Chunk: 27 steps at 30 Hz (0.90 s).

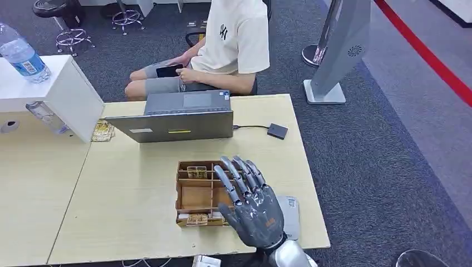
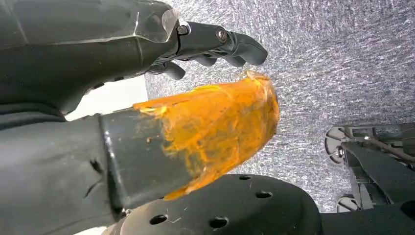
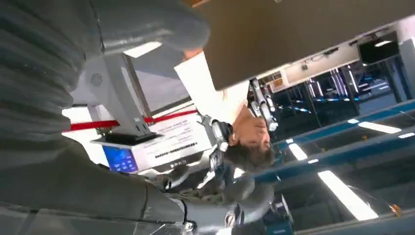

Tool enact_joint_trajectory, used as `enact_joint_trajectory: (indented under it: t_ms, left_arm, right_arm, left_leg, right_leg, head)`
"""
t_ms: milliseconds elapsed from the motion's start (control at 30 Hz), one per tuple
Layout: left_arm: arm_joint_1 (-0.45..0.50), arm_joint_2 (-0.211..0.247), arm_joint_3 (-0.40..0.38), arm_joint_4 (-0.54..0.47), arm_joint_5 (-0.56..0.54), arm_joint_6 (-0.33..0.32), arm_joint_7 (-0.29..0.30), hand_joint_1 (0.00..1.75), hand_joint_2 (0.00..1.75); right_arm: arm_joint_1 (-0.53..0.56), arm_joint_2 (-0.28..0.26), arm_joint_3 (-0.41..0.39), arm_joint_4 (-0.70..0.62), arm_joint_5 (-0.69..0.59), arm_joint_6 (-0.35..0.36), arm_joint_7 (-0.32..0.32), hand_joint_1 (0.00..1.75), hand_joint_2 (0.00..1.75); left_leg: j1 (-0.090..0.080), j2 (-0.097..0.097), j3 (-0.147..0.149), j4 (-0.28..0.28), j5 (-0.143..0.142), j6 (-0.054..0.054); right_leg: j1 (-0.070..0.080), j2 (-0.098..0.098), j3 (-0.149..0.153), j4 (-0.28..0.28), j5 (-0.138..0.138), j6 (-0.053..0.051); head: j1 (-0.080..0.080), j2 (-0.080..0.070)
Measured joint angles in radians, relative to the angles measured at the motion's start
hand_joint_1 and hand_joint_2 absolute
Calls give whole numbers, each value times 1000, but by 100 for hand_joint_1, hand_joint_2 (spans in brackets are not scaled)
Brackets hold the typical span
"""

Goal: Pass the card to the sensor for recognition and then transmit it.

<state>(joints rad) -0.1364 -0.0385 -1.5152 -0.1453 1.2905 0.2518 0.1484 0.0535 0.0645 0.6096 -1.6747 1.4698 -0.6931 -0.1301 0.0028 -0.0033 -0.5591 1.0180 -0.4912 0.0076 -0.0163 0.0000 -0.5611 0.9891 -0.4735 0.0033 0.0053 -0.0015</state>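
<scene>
A pale wooden table (image 1: 139,222) stands on grey carpet, a laptop (image 1: 178,119) at its far edge and a person (image 1: 222,44) seated behind. A partitioned wooden box (image 1: 195,192) holds cards (image 1: 196,170) upright in its slots (thin, stiff, light and probably slick). The right hand (image 1: 253,206) hovers beside the box, fingers spread, holding nothing. Pinching a card's top edge looks best. The left hand (image 2: 215,41) hangs over the floor, fingers nearly straight, seemingly empty.
</scene>
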Motion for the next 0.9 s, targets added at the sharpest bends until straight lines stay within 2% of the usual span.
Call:
enact_joint_trajectory:
  t_ms: [100,133,167,233,367,500,533,667,700,800,900]
  left_arm:
    - [0,0,0,0,1,0,-1,0,0]
    - [0,0,0,0,2,0,-1,0,0]
    - [0,0,0,0,3,0,-1,0,0]
    - [0,0,0,0,5,0,-1,0,0]
    - [-1,1,0,0,15,-2,-1,0,0]
    - [0,1,0,0,18,-2,-1,0,0]
    - [0,2,0,0,18,-3,-1,0,0]
    - [0,2,0,0,19,-3,-1,0,0]
    - [0,2,0,0,19,-4,-1,0,0]
    - [0,2,0,0,19,-8,-1,0,0]
    - [0,2,0,0,20,-11,-1,0,0]
  right_arm:
    - [-1,0,-1,18,2,0,8,175,175]
    - [-4,0,-1,29,3,0,19,75,175]
    - [-7,0,-1,41,3,0,26,44,175]
    - [-10,0,-1,65,5,0,42,38,175]
    - [-37,0,3,131,9,0,91,42,175]
    - [-55,0,4,176,8,0,113,51,175]
    - [-60,0,4,187,10,0,119,66,175]
    - [-79,0,4,221,11,0,136,77,175]
    - [-84,0,4,229,11,0,141,110,175]
    - [-99,0,4,258,7,0,148,124,175]
    - [-113,0,4,278,4,0,155,108,175]
  left_leg:
    - [0,0,0,0,0,0]
    - [0,0,0,0,0,0]
    - [0,0,0,0,0,0]
    - [0,0,0,0,0,0]
    - [0,1,0,0,0,0]
    - [0,1,0,0,0,0]
    - [0,1,0,0,0,0]
    - [0,1,0,0,0,0]
    - [0,1,0,0,0,0]
    - [0,1,0,0,0,0]
    - [0,1,0,0,0,0]
  right_leg:
    - [0,0,0,0,0,0]
    - [0,0,0,0,0,0]
    - [0,0,0,0,0,0]
    - [0,0,0,0,0,0]
    - [0,0,0,0,0,0]
    - [0,0,0,0,0,0]
    - [0,0,0,0,0,0]
    - [0,0,0,0,0,0]
    - [0,0,0,0,0,0]
    - [0,0,0,0,0,0]
    - [0,0,0,0,0,0]
  head:
    - [0,0]
    - [0,0]
    - [0,0]
    - [0,0]
    - [0,0]
    - [0,0]
    - [0,0]
    - [0,0]
    - [0,0]
    - [0,0]
    - [0,0]
